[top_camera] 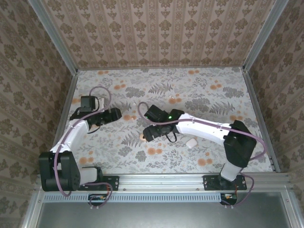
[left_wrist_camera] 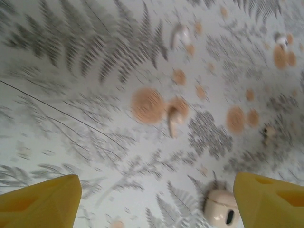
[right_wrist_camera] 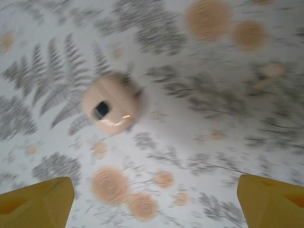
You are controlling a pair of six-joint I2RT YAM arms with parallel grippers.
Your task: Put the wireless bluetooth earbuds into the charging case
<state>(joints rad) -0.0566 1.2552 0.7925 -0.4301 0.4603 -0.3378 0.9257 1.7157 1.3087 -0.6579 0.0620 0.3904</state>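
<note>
1 earbud (left_wrist_camera: 173,121) lies on the floral table (left_wrist_camera: 71,95), right of the left gripper (left_wrist_camera: 156,190). Its long axis runs front to back, with the stem toward the robot and the bulb away. A 2nd earbud (left_wrist_camera: 180,34) lies farther right, blurred. Both are tiny and white. The left gripper's jaws stand wide apart, holding nothing. The right gripper (right_wrist_camera: 155,190), equally spread and empty, hovers beside a round tan piece (right_wrist_camera: 111,104).

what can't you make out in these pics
Left wrist view: earbud smeared by motion blur; fine detail unreadable.
Right wrist view: round cream piece blurred; its dark window can't be identified.
Top view: white box too small to tell lid open or shut.
Top view: white speck too small to confirm as an earbud.
</note>
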